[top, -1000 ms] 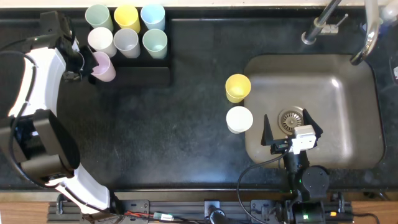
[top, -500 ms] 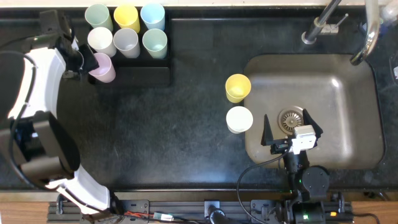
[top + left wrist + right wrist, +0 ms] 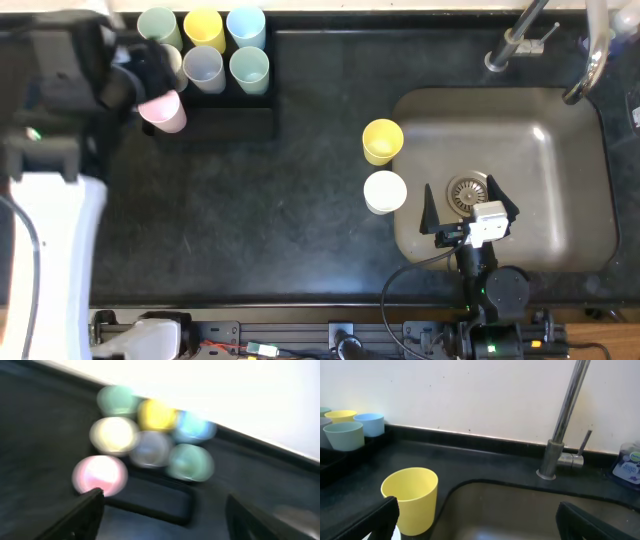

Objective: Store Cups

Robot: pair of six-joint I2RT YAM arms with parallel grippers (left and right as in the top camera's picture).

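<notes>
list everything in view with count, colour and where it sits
rack: 1, black, far left of the counter
green cup, yellow rack cup, blue cup: 3, rack's back row
white rack cup, grey cup, mint cup: 3, rack's middle row
pink cup: 1, pink, rack's front left corner
loose yellow cup: 1, yellow, counter beside the sink
loose white cup: 1, white, next to the loose yellow one
sink: 1, steel, counter's right
faucet: 1, metal, behind the sink
soap bottle: 1, blue, near the faucet
left end effector: 1, black, open, raised near the rack
right end effector: 1, black, open, over the sink
</notes>
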